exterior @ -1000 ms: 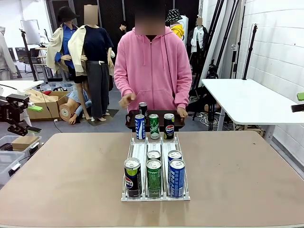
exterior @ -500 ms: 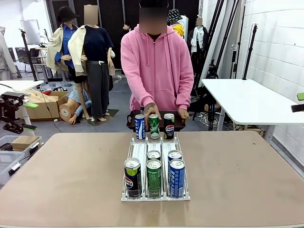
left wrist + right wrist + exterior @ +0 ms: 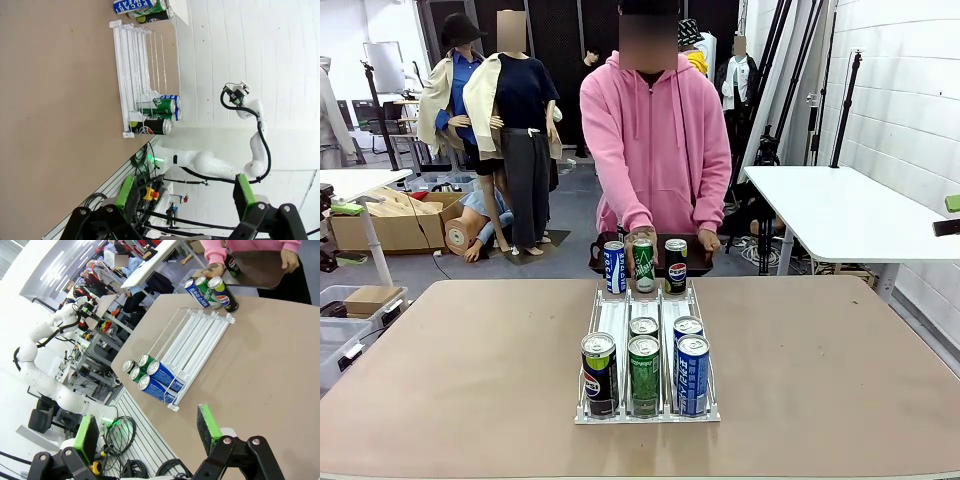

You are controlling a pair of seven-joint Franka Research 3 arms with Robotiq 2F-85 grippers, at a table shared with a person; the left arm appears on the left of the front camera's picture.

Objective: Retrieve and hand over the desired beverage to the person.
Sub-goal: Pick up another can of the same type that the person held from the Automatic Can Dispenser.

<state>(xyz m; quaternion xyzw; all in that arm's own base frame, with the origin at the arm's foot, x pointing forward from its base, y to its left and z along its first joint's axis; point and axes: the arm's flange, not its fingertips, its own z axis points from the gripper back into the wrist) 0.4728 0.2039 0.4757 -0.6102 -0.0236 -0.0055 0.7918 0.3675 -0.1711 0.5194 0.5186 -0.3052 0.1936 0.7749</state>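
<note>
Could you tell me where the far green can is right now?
In the front view, the green can stands on the table just behind the white rack, between a blue can and a Pepsi can, under the person's hand.

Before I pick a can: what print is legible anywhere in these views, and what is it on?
"POCARI SWEAT": far blue can, left wrist view.
"pepsi": far black can, front view.
Near green can and near blue can: print too blurred to read.
</note>
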